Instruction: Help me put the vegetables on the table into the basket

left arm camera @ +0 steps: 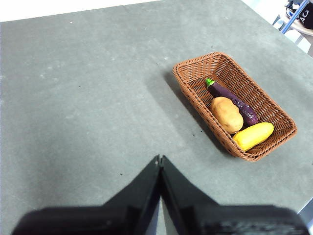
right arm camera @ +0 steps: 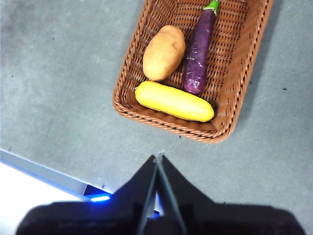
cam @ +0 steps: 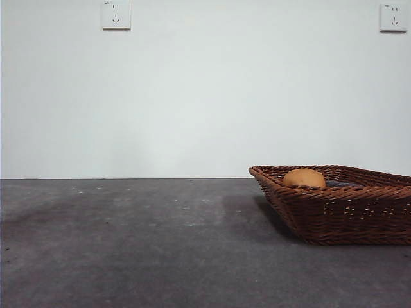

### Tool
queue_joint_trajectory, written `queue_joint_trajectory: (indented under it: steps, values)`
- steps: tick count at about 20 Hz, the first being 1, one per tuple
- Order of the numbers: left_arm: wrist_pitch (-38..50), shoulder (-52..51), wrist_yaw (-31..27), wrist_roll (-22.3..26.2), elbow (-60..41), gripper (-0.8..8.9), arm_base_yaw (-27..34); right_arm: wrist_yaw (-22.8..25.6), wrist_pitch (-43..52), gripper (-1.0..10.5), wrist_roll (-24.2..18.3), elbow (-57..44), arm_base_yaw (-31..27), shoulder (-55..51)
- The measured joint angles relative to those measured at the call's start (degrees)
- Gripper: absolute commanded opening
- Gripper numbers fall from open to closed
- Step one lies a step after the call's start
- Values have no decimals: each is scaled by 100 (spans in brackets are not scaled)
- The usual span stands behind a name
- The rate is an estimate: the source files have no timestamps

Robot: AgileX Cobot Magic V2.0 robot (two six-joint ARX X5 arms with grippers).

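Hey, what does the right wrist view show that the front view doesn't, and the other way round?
Only the right wrist view shows the corn cob, the whole eggplant with its green stem, and the right gripper, jaws shut, above the table edge. Only the front view shows the white wall with two sockets. Both show the basket, the potato inside it, and the dark grey table.
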Motion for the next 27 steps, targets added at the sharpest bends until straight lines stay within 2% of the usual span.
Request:
queue_joint_trajectory:
  steps: [20, 24, 27]
  values:
    - [-77, 0, 0, 85, 0, -4, 2, 149, 0, 2, 42, 0, 0, 15]
    - [144, -46, -9, 168, 0, -4, 190, 151, 0, 1, 42, 0, 0, 63]
    - [177, -387, -468, 304, 0, -4, 531, 149, 0, 1, 42, 0, 0, 120]
